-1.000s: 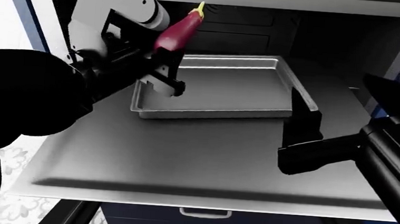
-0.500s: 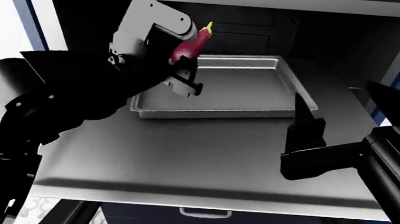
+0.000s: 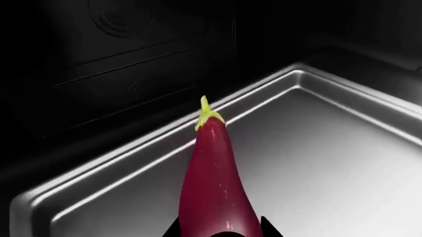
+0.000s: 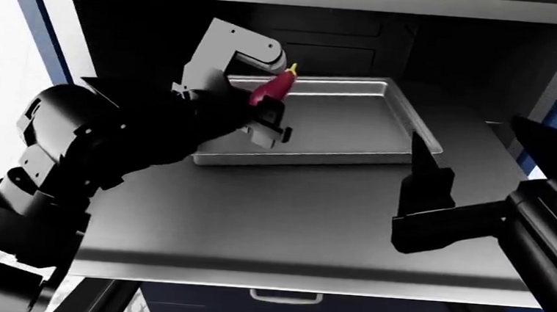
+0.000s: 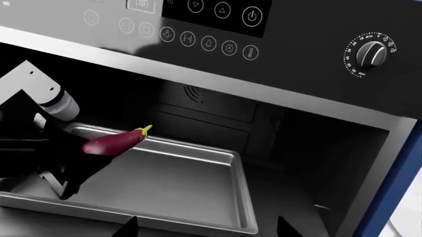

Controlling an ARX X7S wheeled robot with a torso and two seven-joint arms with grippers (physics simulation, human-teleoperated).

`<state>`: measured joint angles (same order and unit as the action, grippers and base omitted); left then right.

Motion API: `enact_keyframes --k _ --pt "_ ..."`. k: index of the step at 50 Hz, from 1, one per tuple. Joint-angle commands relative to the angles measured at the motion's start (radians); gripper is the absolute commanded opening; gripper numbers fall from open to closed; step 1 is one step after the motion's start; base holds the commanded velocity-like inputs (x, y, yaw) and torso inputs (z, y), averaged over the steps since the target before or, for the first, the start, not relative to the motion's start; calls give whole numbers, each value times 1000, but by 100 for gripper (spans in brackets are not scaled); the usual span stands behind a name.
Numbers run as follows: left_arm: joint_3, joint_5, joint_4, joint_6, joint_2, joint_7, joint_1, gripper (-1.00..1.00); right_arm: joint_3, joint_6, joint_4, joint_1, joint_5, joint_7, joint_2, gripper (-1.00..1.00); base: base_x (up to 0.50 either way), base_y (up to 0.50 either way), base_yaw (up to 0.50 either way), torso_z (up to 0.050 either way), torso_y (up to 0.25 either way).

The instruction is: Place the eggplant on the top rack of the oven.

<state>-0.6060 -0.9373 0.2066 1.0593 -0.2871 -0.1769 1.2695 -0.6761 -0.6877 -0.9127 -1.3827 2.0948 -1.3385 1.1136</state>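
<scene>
The purple eggplant (image 4: pixel 271 89) is held by its thick end in my left gripper (image 4: pixel 269 105), which is shut on it. Its yellow-green stem tip points toward the back of the oven (image 4: pixel 365 37). It hangs a little above the left rear part of the top rack (image 4: pixel 308 156), a silvery tray pulled out over the open door (image 4: pixel 284 223). In the left wrist view the eggplant (image 3: pixel 214 187) rises from the left gripper (image 3: pixel 220 229) over the tray, its stem against the rear rim. My right gripper (image 4: pixel 475 151) stands open and empty by the tray's right front corner.
The right wrist view shows the eggplant (image 5: pixel 112 142) over the tray (image 5: pixel 244 197), the oven's black control panel (image 5: pixel 218 19) with a dial (image 5: pixel 370 53) above the cavity, and the right gripper (image 5: pixel 207 229) open. A blue cabinet edge (image 4: pixel 32 28) flanks the oven.
My left arm has reached further in and to the right, carrying the eggplant lower over the tray's left rear. The right arm has barely moved.
</scene>
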Motion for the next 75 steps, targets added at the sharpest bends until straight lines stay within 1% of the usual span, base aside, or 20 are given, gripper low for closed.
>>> enact_keyframes --k 1,10,11,25,37,42,45,46,47,49,53,57,59,60,63,64,66,67,74,75 --pt "-20 19 88 -28 37 20 14 -100 3 7 -8 11 -5 0 8 100 0 0 0 0 0" --pt "-33 23 66 -34 31 25 12 -100 5 8 -7 22 -15 11 12 100 0 0 0 0 0" --pt "-33 22 66 -35 30 27 13 100 5 10 -7 27 -20 15 14 100 0 0 0 0 0" --pt "-17 1 37 -31 20 16 17 100 8 19 -15 57 -39 31 25 100 0 0 0 0 0" --pt "36 -59 -56 6 -12 -40 6 100 11 18 -11 66 -55 45 22 100 0 0 0 0 0" --pt "92 -137 -154 49 -38 -88 -14 100 10 15 -13 59 -50 37 17 100 0 0 0 0 0" --pt "119 -176 -156 78 -44 -118 -27 100 9 10 -11 53 -47 36 12 100 0 0 0 0 0" --pt "97 -147 -188 51 -62 -95 -36 100 10 11 -11 51 -48 38 9 100 0 0 0 0 0" --pt "122 -176 -174 71 -58 -119 -37 100 7 4 -10 47 -47 36 6 100 0 0 0 0 0" --pt "145 -206 -224 79 -81 -127 -47 100 9 5 -11 46 -49 37 4 100 0 0 0 0 0" --pt "215 -301 -310 114 -115 -196 -93 100 11 0 -18 32 -40 27 6 100 0 0 0 0 0" --pt "233 -322 -368 118 -141 -229 -122 100 8 -16 -24 6 -21 9 7 100 0 0 0 0 0" --pt "260 -370 -403 135 -152 -269 -133 100 11 -10 -31 16 -27 15 9 100 0 0 0 0 0" --pt "288 -432 -424 152 -158 -302 -144 100 16 -4 -37 18 -30 12 14 100 0 0 0 0 0" --pt "308 -464 -447 155 -169 -330 -155 100 19 -3 -43 10 -19 6 16 100 0 0 0 0 0" --pt "328 -516 -462 166 -175 -360 -165 100 19 -4 -47 3 -12 1 16 100 0 0 0 0 0" --pt "337 -515 -520 156 -195 -357 -189 100 24 5 -57 12 -16 4 18 100 0 0 0 0 0" --pt "326 -438 -566 123 -212 -335 -205 100 25 7 -63 13 -16 0 20 100 0 0 0 0 0" --pt "415 -538 -697 100 -287 -383 -304 100 31 14 -104 4 1 -25 17 100 0 0 0 0 0" --pt "414 -472 -738 77 -297 -363 -323 100 33 15 -109 9 -3 -23 17 100 0 0 0 0 0"
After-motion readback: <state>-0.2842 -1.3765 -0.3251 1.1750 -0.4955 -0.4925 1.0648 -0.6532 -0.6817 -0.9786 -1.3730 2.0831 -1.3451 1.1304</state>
